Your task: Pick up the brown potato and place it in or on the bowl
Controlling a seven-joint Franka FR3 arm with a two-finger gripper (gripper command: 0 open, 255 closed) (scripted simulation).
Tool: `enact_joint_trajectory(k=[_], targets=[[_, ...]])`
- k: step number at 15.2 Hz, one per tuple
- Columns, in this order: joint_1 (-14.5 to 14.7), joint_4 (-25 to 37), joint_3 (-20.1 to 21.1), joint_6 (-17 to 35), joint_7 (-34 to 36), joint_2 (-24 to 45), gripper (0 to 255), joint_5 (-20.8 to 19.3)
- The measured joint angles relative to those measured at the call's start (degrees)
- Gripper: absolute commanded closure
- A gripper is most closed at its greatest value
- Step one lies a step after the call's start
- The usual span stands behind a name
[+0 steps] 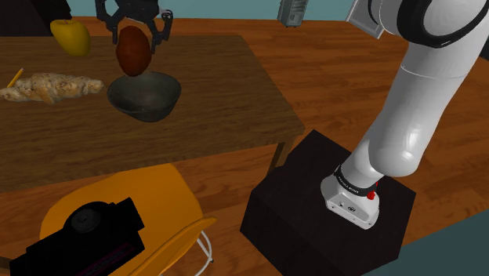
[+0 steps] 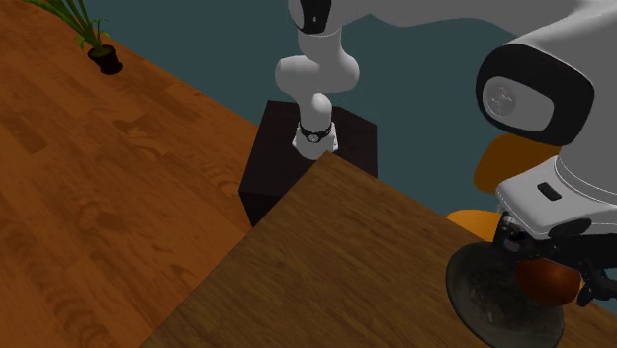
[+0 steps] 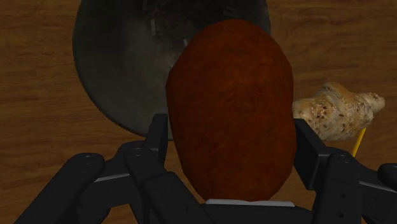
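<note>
Pincer (image 3: pixel 232 137) clamped on potato (image 3: pixel 229 95), fingers (image 3: pixel 158 137) pressing opposite flanks, potato's long axis along pincer. I see potato hanging just above bowl (image 1: pixel 157 106), off centre, toward rim. My read: potato firm, fairly heavy, rounded, could pivot or slip, not fragile. Widest girth is best hold. Bowl dark, sits on surface (image 1: pixel 219 118). Ginger root (image 1: pixel 51 88) just beside bowl, yellow fruit (image 1: pixel 70 35) farther off.

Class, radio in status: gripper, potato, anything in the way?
Gripper shut on potato. Potato held over dark bowl, not released. Ginger root beside bowl, not blocking.
</note>
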Motion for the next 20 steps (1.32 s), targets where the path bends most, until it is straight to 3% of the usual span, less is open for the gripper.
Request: enact_joint_trajectory(k=[12, 19, 20], targets=[[-0.4, -9.5, -0.1, 9.3, -0.4, -0.2, 255, 0.2], [-0.4, -10.2, -0.2, 10.2, -0.5, 0.0, 255, 0.2], [-0.4, -10.2, -0.2, 10.2, -0.5, 0.0, 0, 0.2]])
